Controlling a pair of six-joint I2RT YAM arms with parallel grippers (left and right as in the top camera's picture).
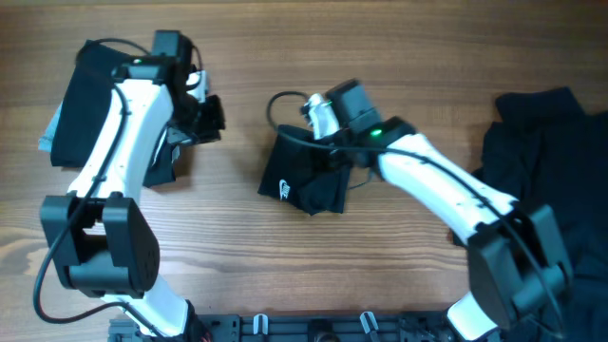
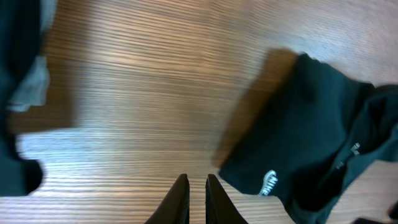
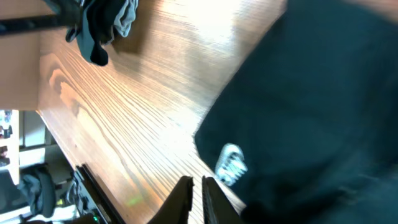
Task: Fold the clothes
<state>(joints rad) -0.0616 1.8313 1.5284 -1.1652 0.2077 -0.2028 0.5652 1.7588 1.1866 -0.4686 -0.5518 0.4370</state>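
A folded black garment [image 1: 306,178] with a small white logo lies at the table's middle; it also shows in the left wrist view [image 2: 311,143] and the right wrist view [image 3: 311,106]. My right gripper [image 3: 195,183] is shut and empty, hovering over the garment's edge near the logo [image 3: 231,165]. My left gripper [image 2: 196,182] is shut and empty, above bare wood to the left of the garment. In the overhead view the left gripper [image 1: 211,116] is at the upper left and the right gripper [image 1: 328,142] sits over the garment's top.
A stack of folded dark clothes [image 1: 90,85] with a grey piece lies at the far left under the left arm. A pile of unfolded black clothes [image 1: 551,161] lies at the right edge. Bare wood [image 1: 237,247] runs between them.
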